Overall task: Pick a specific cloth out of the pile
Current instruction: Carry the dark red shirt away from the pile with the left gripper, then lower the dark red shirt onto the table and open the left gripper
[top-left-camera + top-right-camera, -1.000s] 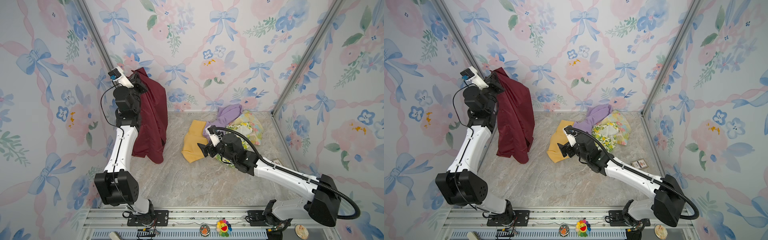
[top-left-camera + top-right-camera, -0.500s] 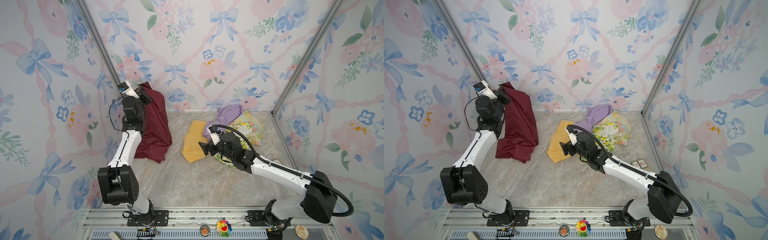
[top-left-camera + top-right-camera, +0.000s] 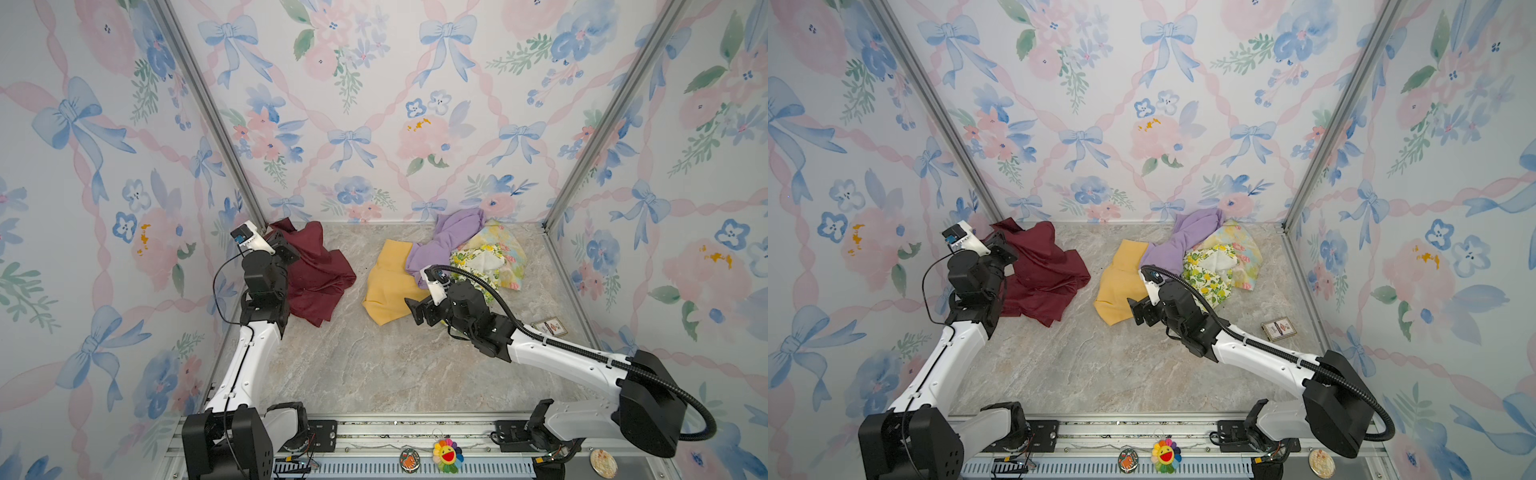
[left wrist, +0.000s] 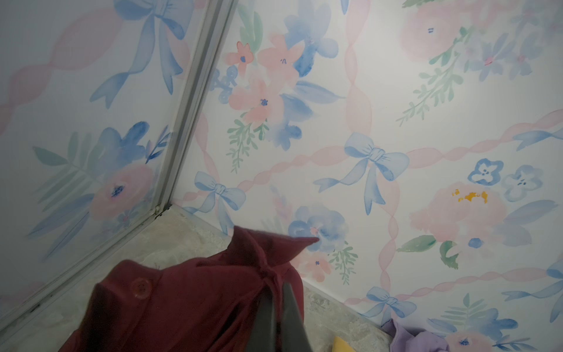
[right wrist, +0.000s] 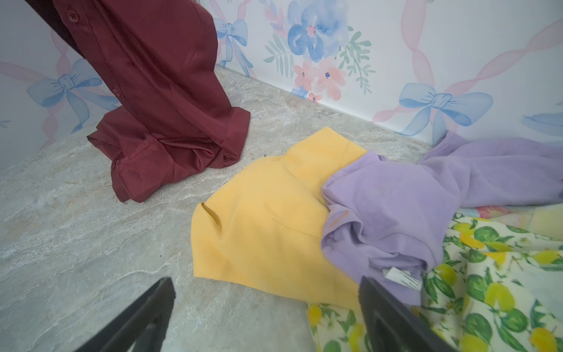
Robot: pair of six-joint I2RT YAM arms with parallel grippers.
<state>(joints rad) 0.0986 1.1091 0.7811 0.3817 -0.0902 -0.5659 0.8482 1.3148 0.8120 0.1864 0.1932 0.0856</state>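
The left arm rises from the front rail along the left wall, its white link sloping up and back, and the wrist bends so that the left hand (image 3: pixel 279 243) points into the rear left corner. In the left wrist view the hand (image 4: pixel 278 285) has its fingers (image 4: pixel 292 317) pressed together on a gathered fold of the cloth (image 4: pixel 198 304), beside a button band. The maroon cloth (image 3: pixel 320 270) is held up at this top edge. From there it drapes down and bunches in folds on the worktop (image 3: pixel 395 365) near the left wall, well apart from the pile (image 3: pixel 457 257). The right arm reaches low from the front right, stretched across toward the middle, and its black cable arches over the wrist. The right hand (image 3: pixel 417 309) hovers at the near edge of the yellow cloth (image 3: pixel 390 286), pointed toward the left. In the right wrist view its hand (image 5: pixel 265 280) is spread wide, one finger (image 5: pixel 146 314) over bare worktop and the other over the lemon-print cloth (image 5: pixel 487 289), and it holds nothing. The lilac cloth (image 3: pixel 453 237) lies over the yellow one and the lemon print. A pastel floral cloth (image 3: pixel 509 249) sits behind them by the rear wall.
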